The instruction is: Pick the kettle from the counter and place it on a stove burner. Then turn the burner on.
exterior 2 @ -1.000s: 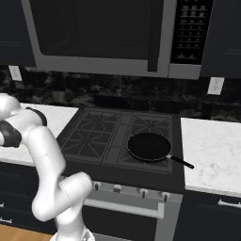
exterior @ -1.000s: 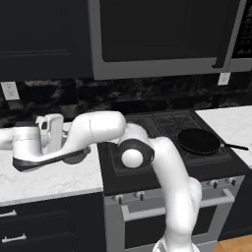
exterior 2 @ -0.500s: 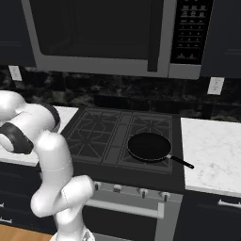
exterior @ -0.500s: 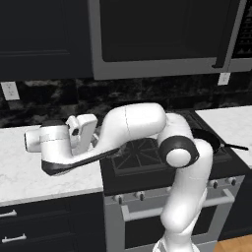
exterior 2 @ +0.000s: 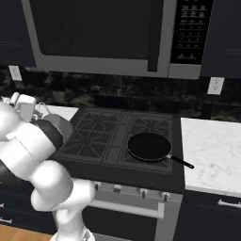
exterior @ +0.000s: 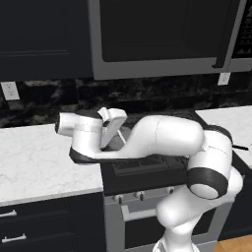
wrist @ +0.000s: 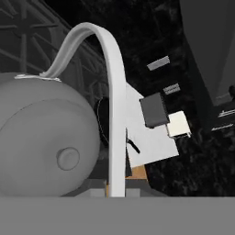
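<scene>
As the arm swings from the counter (exterior: 34,162) toward the stove's (exterior 2: 117,141) left edge, your gripper (wrist: 117,190) carries the kettle (wrist: 46,137), clenched on its handle.

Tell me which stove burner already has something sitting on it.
The front right burner: the black frying pan rests on it, handle pointing toward the right counter. The other burners' grates on the stove are bare.

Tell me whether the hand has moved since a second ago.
Yes. In the left base view the hand has swung right along the counter, toward the stove.
</scene>
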Available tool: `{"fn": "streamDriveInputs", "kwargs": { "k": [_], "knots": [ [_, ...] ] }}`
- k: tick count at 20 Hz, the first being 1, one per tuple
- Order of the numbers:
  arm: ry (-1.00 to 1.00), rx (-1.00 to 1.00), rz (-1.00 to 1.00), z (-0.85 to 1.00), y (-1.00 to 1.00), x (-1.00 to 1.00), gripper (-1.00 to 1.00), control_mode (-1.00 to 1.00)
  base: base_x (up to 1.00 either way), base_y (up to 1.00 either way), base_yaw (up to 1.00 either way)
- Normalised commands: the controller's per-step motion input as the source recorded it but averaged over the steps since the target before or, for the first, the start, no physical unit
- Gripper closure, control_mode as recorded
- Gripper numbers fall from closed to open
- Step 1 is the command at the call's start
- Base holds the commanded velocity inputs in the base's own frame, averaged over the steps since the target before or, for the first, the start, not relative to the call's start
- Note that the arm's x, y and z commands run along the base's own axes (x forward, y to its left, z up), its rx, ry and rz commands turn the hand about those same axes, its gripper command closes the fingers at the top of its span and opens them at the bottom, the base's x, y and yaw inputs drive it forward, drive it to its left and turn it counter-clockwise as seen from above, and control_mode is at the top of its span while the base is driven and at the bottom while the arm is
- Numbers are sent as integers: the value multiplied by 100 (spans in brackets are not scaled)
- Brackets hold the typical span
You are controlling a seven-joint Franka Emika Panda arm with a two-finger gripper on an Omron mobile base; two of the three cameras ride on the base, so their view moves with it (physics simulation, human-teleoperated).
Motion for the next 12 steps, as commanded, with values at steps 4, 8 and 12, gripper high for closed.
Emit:
{"fn": "streamDriveInputs", "kwargs": {
  "k": [4,8,12],
  "knots": [
    [0,22,20,4,-91,10,100,-100,0,0,0],
    [5,20,18,15,-91,33,100,-100,0,0,0],
    [36,5,3,3,-31,65,100,-100,0,0,0]
  ]
}}
